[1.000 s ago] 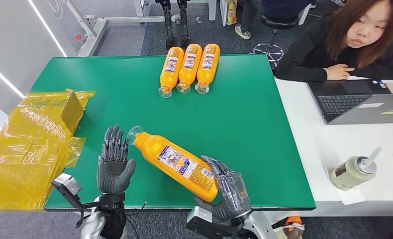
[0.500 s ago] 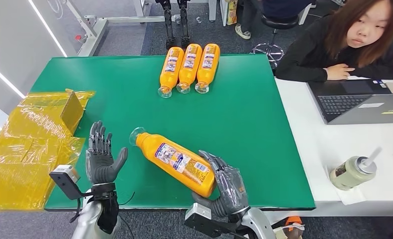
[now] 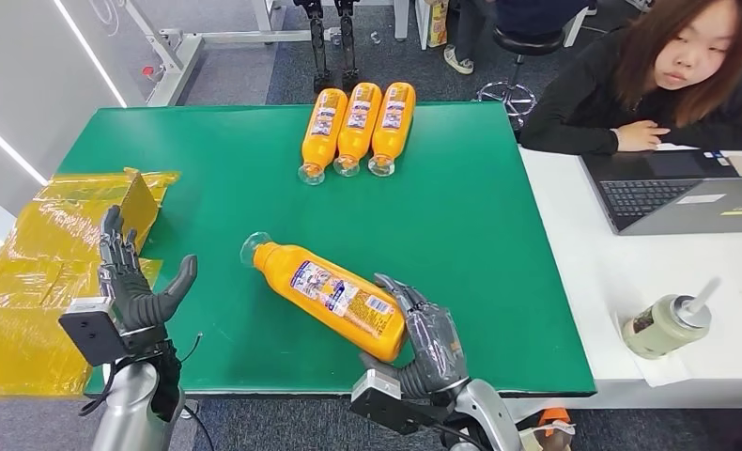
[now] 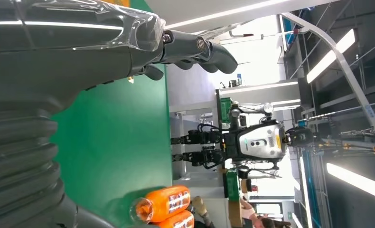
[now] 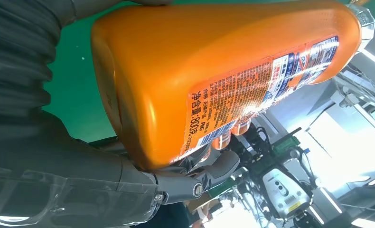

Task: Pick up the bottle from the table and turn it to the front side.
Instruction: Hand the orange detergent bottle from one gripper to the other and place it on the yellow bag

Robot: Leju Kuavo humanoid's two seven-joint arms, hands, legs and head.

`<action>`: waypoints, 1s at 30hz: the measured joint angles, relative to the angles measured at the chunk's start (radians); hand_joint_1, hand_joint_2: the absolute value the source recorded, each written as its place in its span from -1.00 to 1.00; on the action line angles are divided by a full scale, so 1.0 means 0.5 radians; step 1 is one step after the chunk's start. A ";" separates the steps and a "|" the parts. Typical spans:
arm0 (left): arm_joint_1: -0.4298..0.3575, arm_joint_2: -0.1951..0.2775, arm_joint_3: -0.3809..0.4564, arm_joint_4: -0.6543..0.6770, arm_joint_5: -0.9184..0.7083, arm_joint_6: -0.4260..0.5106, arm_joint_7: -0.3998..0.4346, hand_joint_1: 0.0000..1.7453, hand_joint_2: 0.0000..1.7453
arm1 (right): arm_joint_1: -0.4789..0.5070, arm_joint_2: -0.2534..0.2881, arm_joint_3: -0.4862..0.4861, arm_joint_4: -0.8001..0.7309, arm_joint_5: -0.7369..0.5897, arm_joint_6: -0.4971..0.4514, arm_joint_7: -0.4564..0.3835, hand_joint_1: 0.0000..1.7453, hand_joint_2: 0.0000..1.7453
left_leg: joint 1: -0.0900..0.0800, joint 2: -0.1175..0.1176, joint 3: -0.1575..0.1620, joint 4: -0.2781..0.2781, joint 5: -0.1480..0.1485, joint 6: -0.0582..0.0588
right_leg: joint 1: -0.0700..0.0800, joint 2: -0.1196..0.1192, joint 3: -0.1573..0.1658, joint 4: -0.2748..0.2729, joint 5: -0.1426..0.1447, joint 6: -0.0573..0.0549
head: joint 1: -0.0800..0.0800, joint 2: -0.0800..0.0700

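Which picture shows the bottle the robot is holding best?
The head view: the whole bottle shows, cap to base, with the right hand gripping its base. The right wrist view shows it close, nearly all of it, from base to cap. The left wrist view shows other bottles.

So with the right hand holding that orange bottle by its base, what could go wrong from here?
1. The right hand grips only the base of the orange bottle, so the long neck end could sag or slip out.
2. The left hand is open and off to the side near the yellow plastic wrapping, too far to steady the bottle.
3. The bottle sits near the green table's front edge, so a drop might roll it off.
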 joint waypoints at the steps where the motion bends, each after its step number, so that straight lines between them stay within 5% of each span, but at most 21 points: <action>1: 0.000 0.000 0.009 -0.001 0.010 -0.010 -0.008 -1.00 1.00 | -0.006 0.000 0.001 0.006 -0.007 0.000 -0.004 1.00 1.00 | 0.000 0.000 0.000 0.000 0.000 0.000 | 0.000 0.000 0.000 0.000 0.000 0.000 | 0.000 0.000; 18: 0.043 -0.088 0.073 0.121 0.835 -0.970 0.176 -1.00 1.00 | -0.079 0.001 0.038 0.116 -0.034 -0.086 -0.078 1.00 1.00 | 0.000 0.000 0.000 0.000 0.000 0.000 | 0.000 0.000 -0.001 -0.001 0.000 0.000 | 0.000 0.000; 30: -0.013 -0.137 0.073 0.388 1.016 -1.091 0.199 -1.00 1.00 | -0.089 0.003 0.071 0.109 0.026 -0.140 -0.078 1.00 1.00 | 0.000 0.000 0.000 0.000 0.000 0.000 | 0.000 0.000 -0.001 -0.001 0.000 0.000 | 0.000 0.000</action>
